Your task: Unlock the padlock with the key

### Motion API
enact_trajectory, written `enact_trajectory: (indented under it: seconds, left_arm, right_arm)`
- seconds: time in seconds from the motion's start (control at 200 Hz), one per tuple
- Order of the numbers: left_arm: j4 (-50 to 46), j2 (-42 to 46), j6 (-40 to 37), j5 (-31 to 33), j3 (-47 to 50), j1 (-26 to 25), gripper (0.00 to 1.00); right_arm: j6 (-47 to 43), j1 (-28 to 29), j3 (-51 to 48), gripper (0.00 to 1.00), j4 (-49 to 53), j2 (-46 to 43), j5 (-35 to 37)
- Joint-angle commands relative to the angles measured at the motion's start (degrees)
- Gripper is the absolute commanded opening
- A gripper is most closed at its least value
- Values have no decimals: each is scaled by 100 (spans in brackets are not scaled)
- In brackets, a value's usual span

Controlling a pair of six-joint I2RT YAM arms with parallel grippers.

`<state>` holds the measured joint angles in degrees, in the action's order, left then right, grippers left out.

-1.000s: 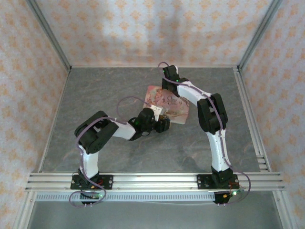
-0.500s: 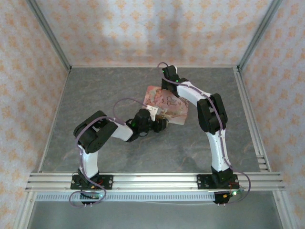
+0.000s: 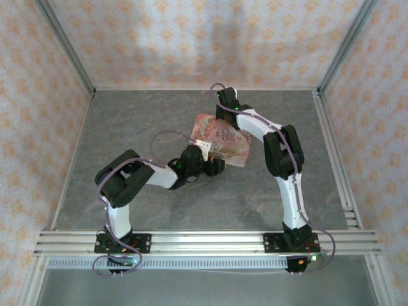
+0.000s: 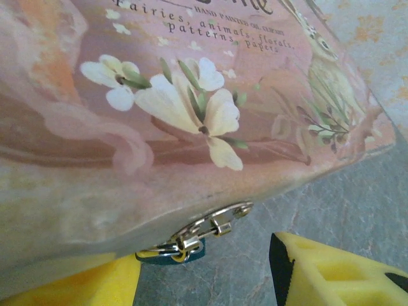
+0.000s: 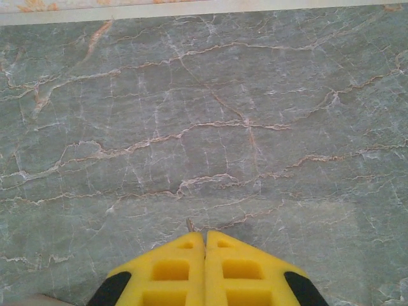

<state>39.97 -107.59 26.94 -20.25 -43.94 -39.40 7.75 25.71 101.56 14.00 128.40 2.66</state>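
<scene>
The left gripper (image 4: 204, 275) is spread about the padlock (image 4: 175, 250) — a bracing step, I'd judge. The right gripper (image 5: 204, 239), pinching what looks like the key (image 5: 190, 223), must next come across to it.

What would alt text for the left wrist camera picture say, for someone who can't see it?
Close up, a small bluish padlock hangs from the metal clasp of a pink box printed with white flowers. The left claw has its yellow fingers open just below it, above a grey marbled table.
</scene>
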Motion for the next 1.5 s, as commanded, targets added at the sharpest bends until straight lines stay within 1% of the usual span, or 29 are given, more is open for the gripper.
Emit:
enact_trajectory:
  seconds: [0.0, 0.05, 0.125, 0.18, 0.295, 0.31, 0.37, 0.41, 0.51, 0.565, 0.585, 0.801, 0.821, 0.921, 1.006, 1.026, 1.046, 1.086, 1.246, 1.491]
  left_arm:
    - [-540, 31, -136, 925, -224, 82, 59]
    - [-661, -5, -136, 1004, -261, 62, 59]
    - [-542, -55, -95, 1013, -258, 55, 59]
    - [-782, -112, -107, 1080, -413, 55, 58]
    - [-929, -148, -93, 1142, -562, 49, 51]
    - [-947, -291, -93, 1158, -575, 49, 49]
    - [-1020, -348, -110, 1196, -628, 55, 44]
    - [-1062, -363, -110, 1224, -650, 55, 38]
    - [-1156, -379, -142, 1261, -661, 64, 35]
    - [-1133, -369, -192, 1197, -638, 80, 26]
    - [-1122, -364, -200, 1167, -629, 88, 24]
    - [-1277, -218, -357, 1008, -511, 160, 23]
    - [-1311, -39, -377, 991, -502, 169, 23]
    - [-1497, 181, -459, 810, -501, 178, 23]
    - [-1880, 328, -487, 653, -639, 178, 21]
    - [-2015, 350, -500, 614, -702, 174, 19]
    - [-2143, 360, -539, 527, -771, 175, 14]
    - [-2466, 355, -622, 393, -943, 186, 10]
    - [-3775, 200, -642, 187, -1692, 204, 10]
    - [-5412, 104, -624, 212, -2618, 204, 10]
  right_arm:
    - [-31, 127, -279, 0, 858, 246, -116]
    - [-32, 134, -283, 0, 861, 254, -114]
    - [-43, 136, -286, 0, 859, 258, -116]
    - [-44, 136, -286, 0, 863, 256, -112]
    - [-34, 144, -269, 0, 868, 237, -118]
    - [-29, 144, -268, 0, 868, 237, -116]
    - [-35, 147, -268, 0, 868, 231, -107]
    - [-39, 144, -268, 0, 868, 229, -99]
    - [-59, 144, -268, 0, 867, 228, -92]
    - [-55, 144, -268, 0, 865, 229, -99]
    - [-61, 144, -268, 0, 868, 228, -101]
    - [-64, 144, -286, 0, 868, 216, -90]
    - [-64, 144, -290, 0, 868, 208, -92]
    - [-73, 144, -286, 0, 865, 197, -96]
    - [-66, 145, -286, 0, 868, 177, -107]
    - [-61, 144, -286, 0, 860, 164, -115]
    - [-55, 151, -286, 0, 859, 155, -116]
    - [-50, 144, -286, 0, 859, 131, -127]
    - [-11, 151, -314, 0, 851, -14, -212]
    - [21, 152, -636, 0, 654, -509, -299]
